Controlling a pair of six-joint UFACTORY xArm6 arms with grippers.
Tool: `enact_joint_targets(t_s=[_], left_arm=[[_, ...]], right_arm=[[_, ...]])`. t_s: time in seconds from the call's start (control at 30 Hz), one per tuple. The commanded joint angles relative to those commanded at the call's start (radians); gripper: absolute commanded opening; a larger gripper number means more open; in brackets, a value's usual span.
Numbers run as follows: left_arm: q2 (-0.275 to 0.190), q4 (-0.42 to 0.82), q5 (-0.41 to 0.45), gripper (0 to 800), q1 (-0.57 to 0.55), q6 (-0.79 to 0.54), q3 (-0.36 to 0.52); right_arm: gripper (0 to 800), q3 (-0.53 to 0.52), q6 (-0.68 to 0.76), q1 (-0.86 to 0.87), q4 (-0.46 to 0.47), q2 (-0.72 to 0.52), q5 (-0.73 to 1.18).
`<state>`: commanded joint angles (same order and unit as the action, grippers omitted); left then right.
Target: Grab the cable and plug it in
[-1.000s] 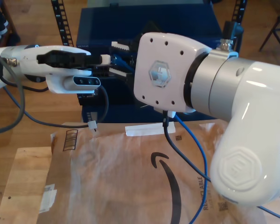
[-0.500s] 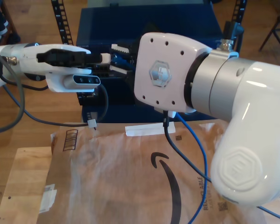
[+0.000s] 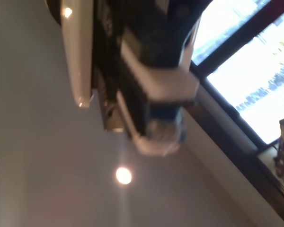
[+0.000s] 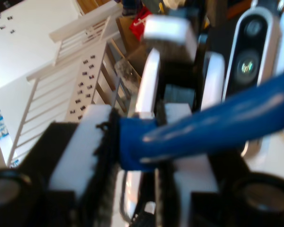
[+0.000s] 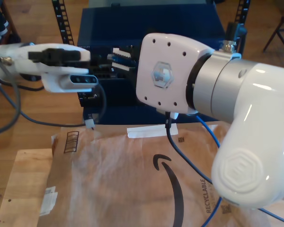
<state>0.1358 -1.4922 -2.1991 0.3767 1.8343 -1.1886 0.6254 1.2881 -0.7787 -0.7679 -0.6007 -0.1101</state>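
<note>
Cable clamped in my second gripper (image 4: 146, 156), in front of the blue rack (image 5: 151, 28).
Big white arm housing (image 5: 168, 71) blocks all but the jaw tips in the exterior view. Blue cable (image 4: 213, 127) runs lengthwise out of the jaws, then hangs over the paper mailer (image 5: 132, 189). My first gripper (image 3: 163, 137): open, empty.

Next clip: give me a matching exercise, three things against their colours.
Things:
1. cable
2. paper sheet
3. cabinet

Colours:
A. brown
B. dark blue
C. bright blue

Pairs: 1-C, 2-A, 3-B
</note>
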Motion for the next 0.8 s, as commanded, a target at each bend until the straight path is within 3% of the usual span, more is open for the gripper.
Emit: enact_joint_targets(t_s=[0.1, 0.2, 0.37, 0.6, 0.7, 0.8], left_arm=[[-0.017, 0.041, 0.064, 798, 0.084, -0.002, -0.011], [-0.018, 0.218, 0.089, 798, 0.143, -0.012, -0.058], [-0.074, 0.546, 0.126, 798, 0.190, -0.083, -0.064], [-0.170, 0.957, 0.121, 798, 0.226, -0.269, -0.028], [-0.230, 1.049, 0.123, 798, 0.247, -0.466, 0.040], [-0.250, 1.109, 0.140, 799, 0.385, -0.591, 0.097]], right_arm=[[1, -0.006, 0.000, 0.069, 0.006, 0.012, -0.034], [1, -0.044, -0.002, 0.110, 0.012, 0.035, -0.071], [1, -0.149, -0.011, 0.153, 0.018, 0.037, -0.184], [4, -0.325, -0.210, 0.149, 0.017, 0.081, -0.698], [4, -0.358, -0.298, 0.118, -0.046, 0.147, -0.865], [6, -0.368, -0.339, 0.051, -0.106, 0.247, -1.023]])
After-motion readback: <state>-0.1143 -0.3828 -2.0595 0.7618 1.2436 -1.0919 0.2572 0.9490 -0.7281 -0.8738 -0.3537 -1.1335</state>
